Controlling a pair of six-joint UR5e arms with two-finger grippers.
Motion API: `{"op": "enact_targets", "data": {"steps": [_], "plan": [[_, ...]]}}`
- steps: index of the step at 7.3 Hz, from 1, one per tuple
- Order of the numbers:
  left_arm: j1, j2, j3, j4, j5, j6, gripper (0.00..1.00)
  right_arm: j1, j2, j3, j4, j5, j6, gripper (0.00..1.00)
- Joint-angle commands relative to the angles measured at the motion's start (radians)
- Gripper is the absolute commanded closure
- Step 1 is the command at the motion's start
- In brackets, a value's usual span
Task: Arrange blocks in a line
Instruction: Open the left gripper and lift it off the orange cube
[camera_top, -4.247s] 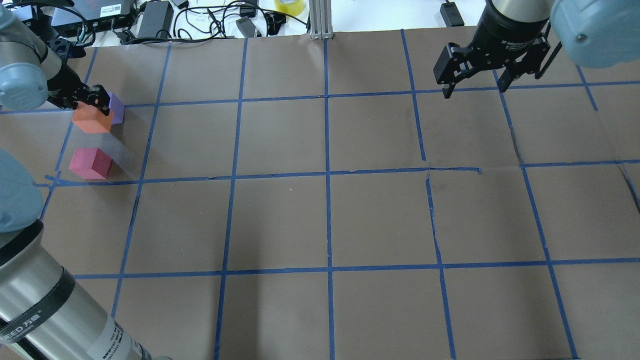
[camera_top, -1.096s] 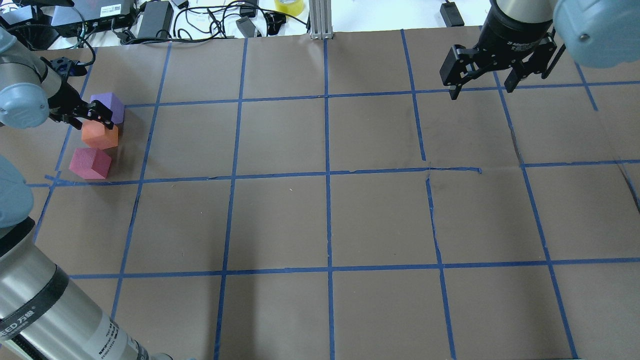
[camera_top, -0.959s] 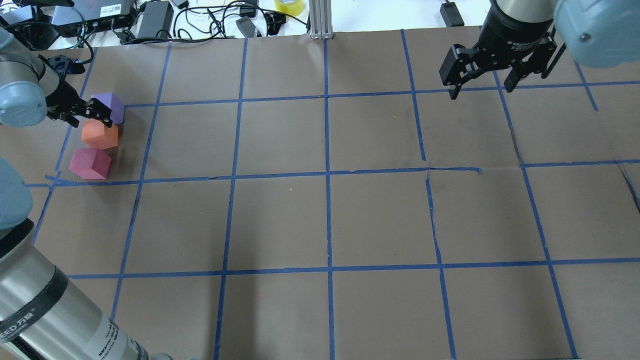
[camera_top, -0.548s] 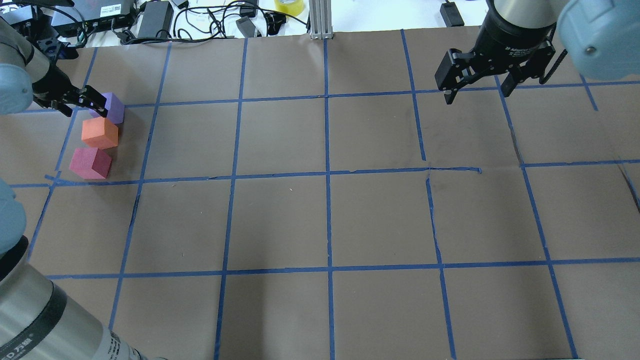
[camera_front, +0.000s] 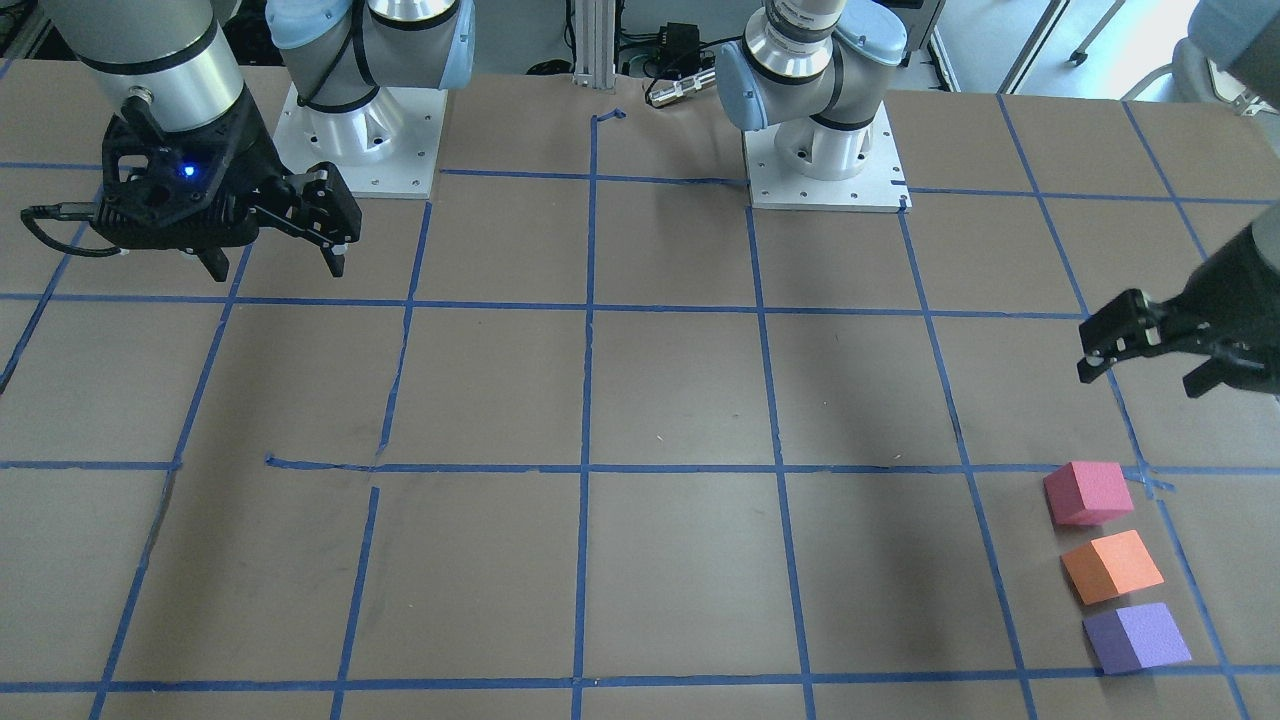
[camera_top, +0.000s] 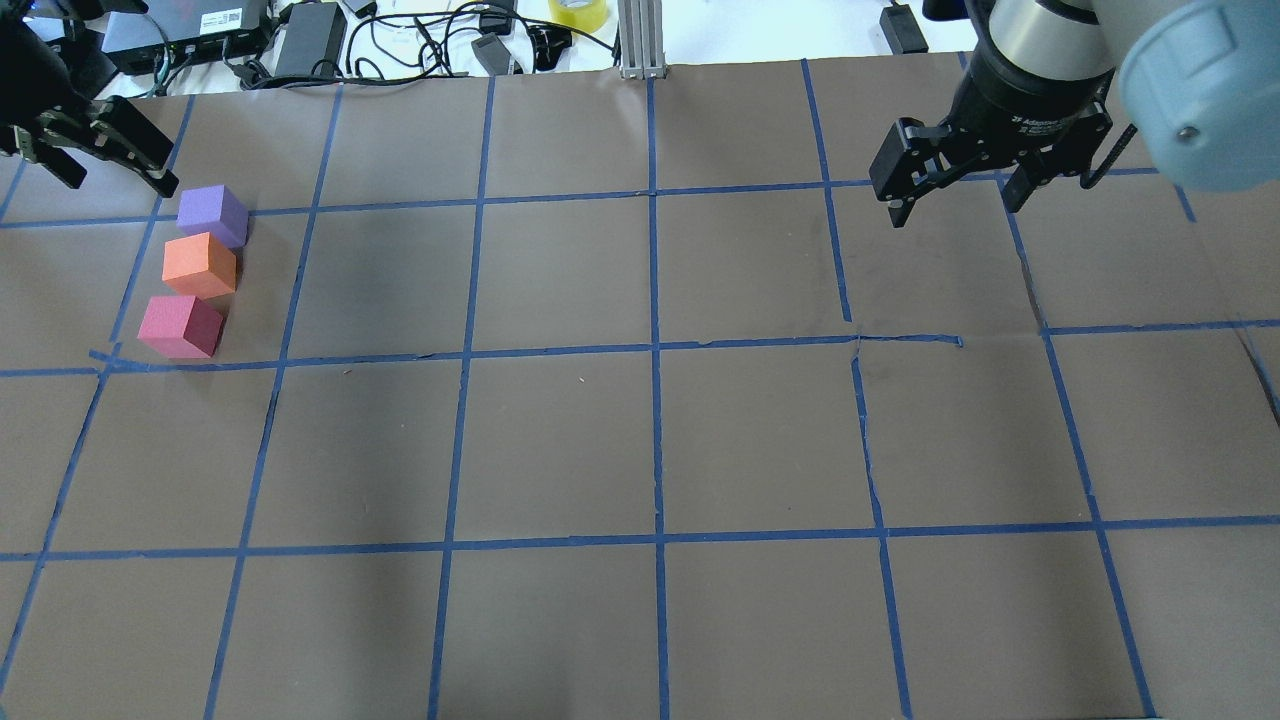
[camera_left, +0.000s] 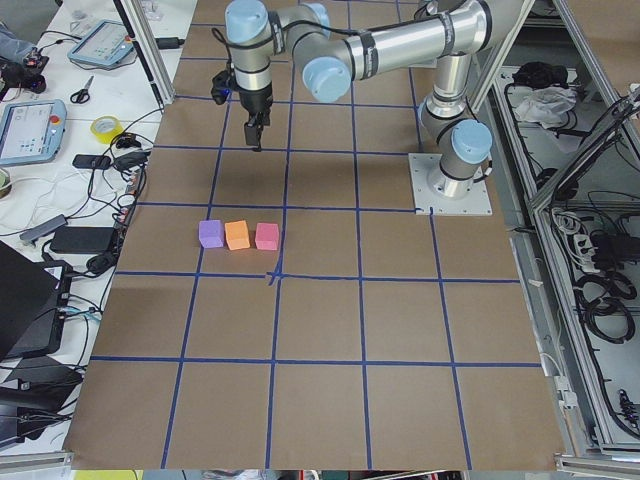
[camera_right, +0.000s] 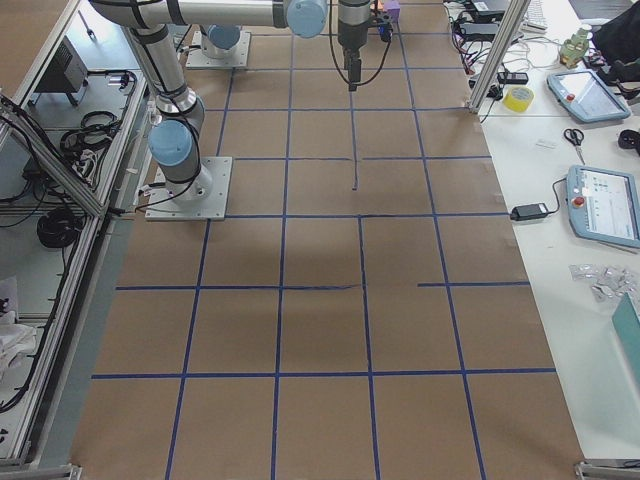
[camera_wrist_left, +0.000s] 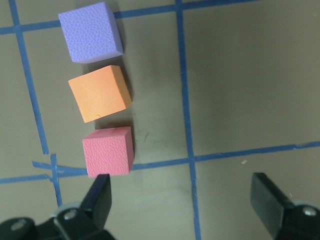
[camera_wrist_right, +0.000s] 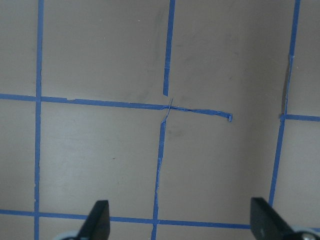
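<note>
Three foam blocks stand in a short row at the table's left end: purple block (camera_top: 212, 213), orange block (camera_top: 200, 265), pinkish-red block (camera_top: 180, 326). The front view shows them too: pinkish-red (camera_front: 1088, 492), orange (camera_front: 1111, 566), purple (camera_front: 1137, 637). In the left wrist view the purple (camera_wrist_left: 90, 32), orange (camera_wrist_left: 100, 93) and pinkish-red (camera_wrist_left: 108, 151) blocks lie close together, the orange slightly turned. My left gripper (camera_top: 118, 184) (camera_front: 1140, 378) is open and empty, high above and beside the row. My right gripper (camera_top: 955, 208) (camera_front: 277, 268) is open and empty over the far right of the table.
Brown paper with a blue tape grid (camera_top: 655, 350) covers the table. Cables, power adapters and a yellow tape roll (camera_top: 578, 12) lie past the far edge, beside an aluminium post (camera_top: 640, 40). The two arm bases (camera_front: 360, 150) (camera_front: 822, 160) stand on the robot's side.
My left gripper set the orange block down between the purple and pinkish-red ones, let go, and rose away to the far left. My right gripper barely shifted.
</note>
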Motion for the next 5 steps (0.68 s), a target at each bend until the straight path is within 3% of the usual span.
{"op": "enact_targets", "data": {"steps": [1,4,5], "plan": [[-0.137,0.096,-0.001,-0.077,0.033,-0.200,0.00,0.021,-0.004,0.008,0.000,0.000,0.000,0.00],[-0.304,0.159,-0.012,-0.091,0.039,-0.432,0.00,0.029,0.006,0.010,-0.002,-0.013,0.002,0.00],[-0.317,0.197,-0.018,-0.164,0.004,-0.469,0.00,0.029,0.007,0.011,-0.002,-0.013,0.002,0.00]]}}
